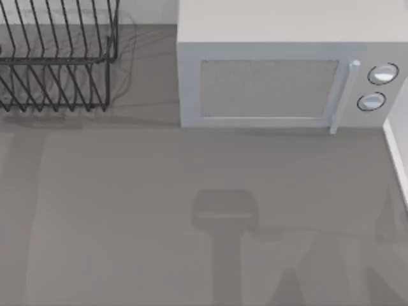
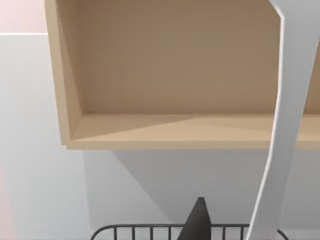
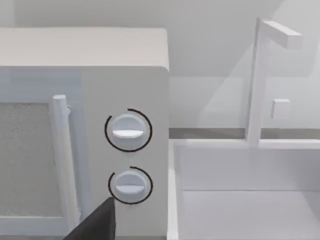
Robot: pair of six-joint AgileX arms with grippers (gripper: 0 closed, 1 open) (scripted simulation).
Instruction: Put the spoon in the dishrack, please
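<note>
Left claw: its dark tip hangs just over the top rim of the rack; whether it is wide, narrow or clamped I cannot tell.
Spoon: a slim white strip stands close beside that tip in the left wrist view, nearly upright and up in the air against the wall. I judge it carried by the left claw, above the rack. Its bowl and red knob are out of sight.
Rack: at the table's far left corner, bars slanted, well apart from the microwave.
Right claw: idle, its tip facing the microwave's knobs, sink beside; its grip cannot be told either.
Stage: I'd say the spoon is over the rack but not yet set in it.
Risk, slipping through: the spoon is thin and the bars are widely spaced; let go upright, it may drop between them onto the table.
Risk, tipping out: released high, it could bounce off a bar and fall over the rim.
Risk, snagging: lowered too far, the claw may catch a wire and shove the rack.
Risk, overhead: a wooden cabinet hangs on the wall above.
</note>
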